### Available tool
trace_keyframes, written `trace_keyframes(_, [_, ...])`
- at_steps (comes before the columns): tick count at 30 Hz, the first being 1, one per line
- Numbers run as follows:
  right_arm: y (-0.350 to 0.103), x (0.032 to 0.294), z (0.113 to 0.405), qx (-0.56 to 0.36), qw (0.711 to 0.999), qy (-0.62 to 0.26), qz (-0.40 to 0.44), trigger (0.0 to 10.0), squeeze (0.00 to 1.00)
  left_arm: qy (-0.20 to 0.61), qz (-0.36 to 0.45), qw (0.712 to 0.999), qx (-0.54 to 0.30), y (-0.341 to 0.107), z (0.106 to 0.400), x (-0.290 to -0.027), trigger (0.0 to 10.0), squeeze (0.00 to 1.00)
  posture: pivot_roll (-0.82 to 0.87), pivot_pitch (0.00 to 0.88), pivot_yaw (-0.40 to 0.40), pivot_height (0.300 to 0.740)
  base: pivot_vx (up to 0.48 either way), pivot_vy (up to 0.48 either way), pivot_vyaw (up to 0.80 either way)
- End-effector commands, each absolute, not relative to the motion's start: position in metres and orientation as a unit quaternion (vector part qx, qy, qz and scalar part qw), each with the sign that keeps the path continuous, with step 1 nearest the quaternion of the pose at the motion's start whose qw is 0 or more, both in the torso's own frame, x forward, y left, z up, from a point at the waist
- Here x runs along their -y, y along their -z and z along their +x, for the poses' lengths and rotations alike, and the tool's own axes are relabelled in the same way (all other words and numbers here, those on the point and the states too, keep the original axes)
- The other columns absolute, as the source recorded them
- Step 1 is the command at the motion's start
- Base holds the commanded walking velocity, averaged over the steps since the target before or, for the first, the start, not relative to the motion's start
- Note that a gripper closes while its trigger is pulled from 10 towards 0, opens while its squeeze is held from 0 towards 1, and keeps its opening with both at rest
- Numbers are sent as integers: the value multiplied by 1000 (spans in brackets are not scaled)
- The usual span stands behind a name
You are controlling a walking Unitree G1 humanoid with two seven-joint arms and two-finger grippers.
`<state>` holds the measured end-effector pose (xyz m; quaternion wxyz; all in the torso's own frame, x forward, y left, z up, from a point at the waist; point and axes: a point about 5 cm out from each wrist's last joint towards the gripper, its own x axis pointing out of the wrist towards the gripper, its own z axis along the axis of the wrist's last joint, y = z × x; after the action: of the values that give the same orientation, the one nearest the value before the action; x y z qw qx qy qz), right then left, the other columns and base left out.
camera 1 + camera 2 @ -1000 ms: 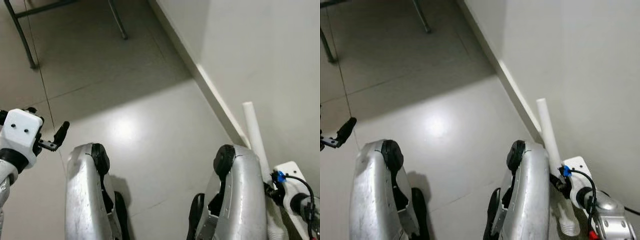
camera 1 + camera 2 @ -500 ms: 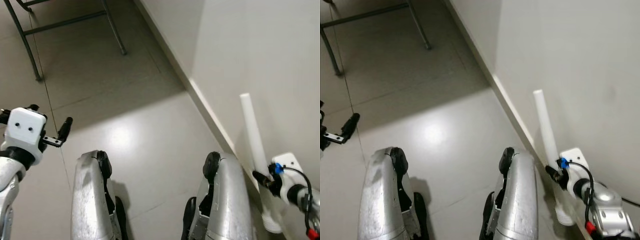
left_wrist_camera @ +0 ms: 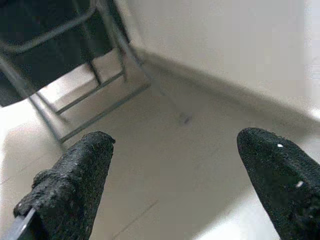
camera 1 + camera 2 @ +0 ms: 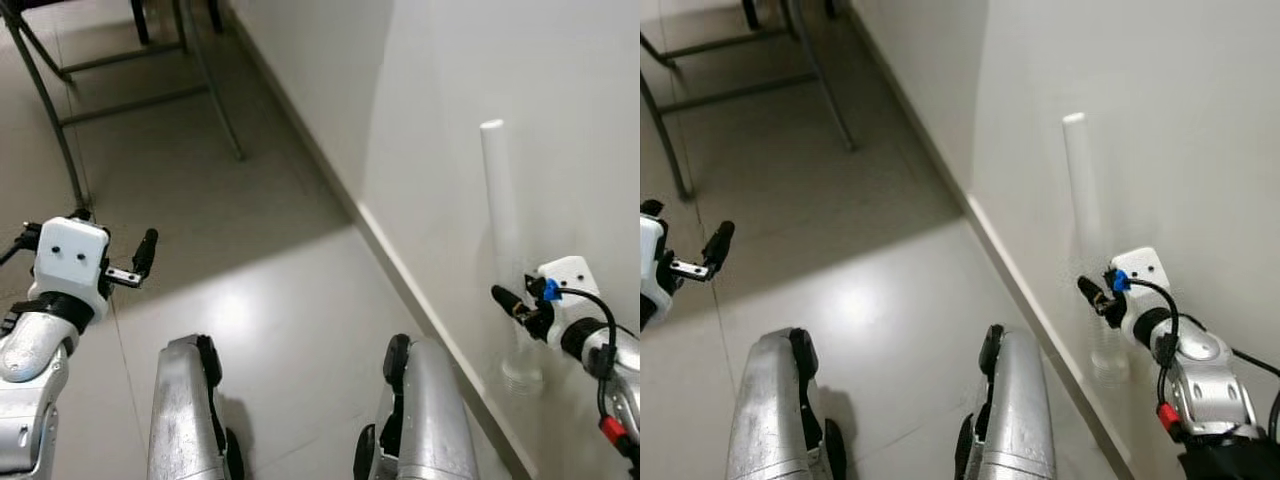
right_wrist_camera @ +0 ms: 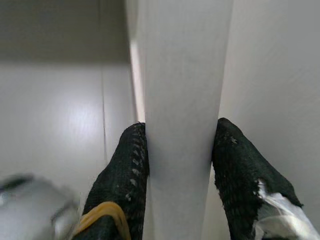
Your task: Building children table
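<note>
Jaws: right gripper [image 5: 180, 165] clamped on white leg [image 4: 497, 215] — left gripper [image 3: 175, 165] spread.

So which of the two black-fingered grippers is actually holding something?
The right gripper: its fingers clamp a white plastic table leg beside the wall. The left gripper is open with nothing in it.

Nothing readable anywhere here, no text, labels, brands or numbers on anything in these shots.
</note>
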<state>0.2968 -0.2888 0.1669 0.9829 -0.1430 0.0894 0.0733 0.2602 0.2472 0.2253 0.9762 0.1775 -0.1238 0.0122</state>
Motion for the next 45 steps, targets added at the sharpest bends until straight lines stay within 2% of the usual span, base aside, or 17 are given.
trace_keyframes(1, [-184,270,304,-50,985,-92,-134,0,0,44,154,982,104,-208,264,-229,10000,0,-28,127,-95,505,0,0,0])
trace_keyframes(2, [-184,270,304,-50,985,-92,-134,0,0,44,154,982,104,-208,264,-229,10000,0,-28,127,-95,505,0,0,0])
trace_keyframes(3, [-200,251,310,-14,987,-109,-114,0,0,91,140,982,90,-198,265,-216,10000,0,-29,98,-97,515,0,0,0])
trace_keyframes(5, [-200,251,310,-14,987,-109,-114,0,0,91,140,982,90,-198,265,-216,10000,0,-29,98,-97,515,0,0,0])
trace_keyframes(9, [-212,235,315,13,988,-122,-88,0,0,120,125,981,84,-194,266,-208,10000,0,-31,68,-98,525,0,0,0])
trace_keyframes(12, [-227,208,319,48,987,-147,-36,0,0,171,91,978,76,-191,269,-198,10000,0,-31,35,-96,535,0,0,0])
trace_keyframes(14, [-234,187,319,65,984,-168,-14,0,0,218,70,971,70,-190,270,-189,10000,0,-33,20,-91,545,0,0,0])
trace_keyframes(17, [-234,175,318,69,981,-179,7,0,0,257,57,962,66,-189,271,-182,10000,0,-35,0,-81,555,0,0,0])
trace_keyframes(18, [-235,164,318,71,979,-187,26,0,0,294,51,953,58,-186,271,-175,10000,0,-39,0,-77,565,0,0,0])
trace_keyframes(21, [-235,160,318,73,979,-191,31,0,0,308,50,948,54,-185,271,-172,10000,0,-39,0,-76,570,0,0,0])
trace_keyframes(23, [-238,145,317,82,975,-202,46,0,0,336,53,939,45,-181,271,-165,10000,0,-30,0,-68,580,0,0,0])
trace_keyframes(28, [-242,126,310,85,964,-245,64,0,0,351,57,933,46,-182,277,-162,10000,0,-25,0,-68,600,0,0,0])
trace_keyframes(37, [-248,115,300,92,949,-291,73,0,0,366,63,928,37,-177,281,-163,10000,0,-25,0,-60,625,0,0,0])
trace_keyframes(40, [-251,98,286,90,929,-350,78,0,0,377,58,924,32,-175,285,-162,10000,0,-25,0,-56,640,0,0,0])
trace_keyframes(45, [-251,89,279,87,916,-381,89,0,0,393,56,917,24,-171,285,-160,10000,0,-24,0,-52,655,0,0,0])
